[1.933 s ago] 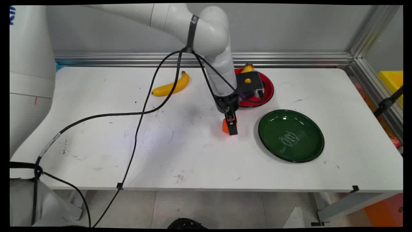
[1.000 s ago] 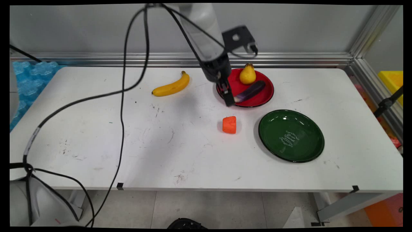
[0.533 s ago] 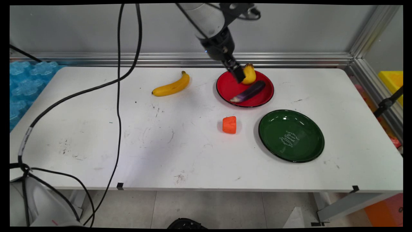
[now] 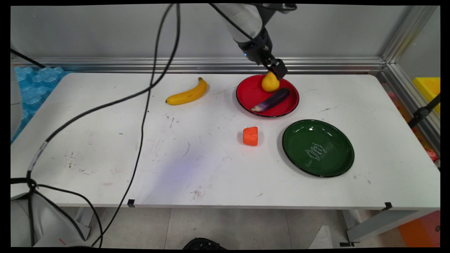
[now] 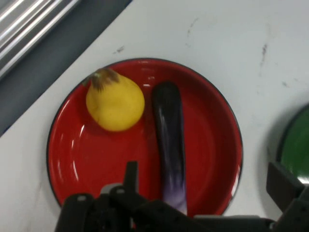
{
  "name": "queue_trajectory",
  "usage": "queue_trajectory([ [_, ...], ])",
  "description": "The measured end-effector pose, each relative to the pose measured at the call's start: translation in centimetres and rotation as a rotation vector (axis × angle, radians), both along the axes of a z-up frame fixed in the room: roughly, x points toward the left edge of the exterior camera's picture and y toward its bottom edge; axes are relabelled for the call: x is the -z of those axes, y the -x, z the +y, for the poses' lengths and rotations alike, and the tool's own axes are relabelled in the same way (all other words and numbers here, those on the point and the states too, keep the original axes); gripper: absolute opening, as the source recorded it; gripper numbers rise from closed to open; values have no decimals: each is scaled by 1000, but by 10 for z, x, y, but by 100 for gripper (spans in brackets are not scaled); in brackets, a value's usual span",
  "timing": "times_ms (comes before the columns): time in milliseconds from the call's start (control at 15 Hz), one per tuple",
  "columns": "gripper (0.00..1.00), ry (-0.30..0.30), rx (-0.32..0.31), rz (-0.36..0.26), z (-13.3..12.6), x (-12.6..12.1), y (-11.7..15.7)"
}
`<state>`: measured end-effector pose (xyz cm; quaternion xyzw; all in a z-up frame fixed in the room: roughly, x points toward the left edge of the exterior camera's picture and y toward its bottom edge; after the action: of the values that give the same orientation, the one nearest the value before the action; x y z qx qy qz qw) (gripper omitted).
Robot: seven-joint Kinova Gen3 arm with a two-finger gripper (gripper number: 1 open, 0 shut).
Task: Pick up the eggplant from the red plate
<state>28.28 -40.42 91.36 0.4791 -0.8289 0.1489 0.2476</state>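
My gripper [image 4: 278, 71] hangs high above the far edge of the red plate [image 4: 248, 94], just over the yellow pear [image 4: 270, 83]. It is open and holds nothing. In the hand view the gripper [image 5: 206, 182] looks down on the red plate [image 5: 207, 116], where the pear [image 5: 116, 101] lies beside a purple eggplant [image 5: 169, 140]. The eggplant [image 4: 271, 99] lies slantwise across the plate's near half. An orange block [image 4: 250, 136] sits alone on the white table [image 4: 197, 168], well below and to the left of the gripper.
A green plate [image 4: 318, 147] lies to the right of the orange block; its rim [image 5: 289, 145] shows in the hand view. A banana [image 4: 187, 93] rests at the back left. Black cables [image 4: 140, 105] hang over the table's left half. An aluminium rail [image 4: 140, 65] runs along the back.
The gripper let go of the orange block, which stays on the table, then rose and swung back and right to above the pear on the red plate.
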Motion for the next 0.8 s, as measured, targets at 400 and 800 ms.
queue_trajectory([
  [400, 100, -30, -51, 24, -39, 64, 17],
  [800, 100, -74, -81, 21, -64, 115, 28],
])
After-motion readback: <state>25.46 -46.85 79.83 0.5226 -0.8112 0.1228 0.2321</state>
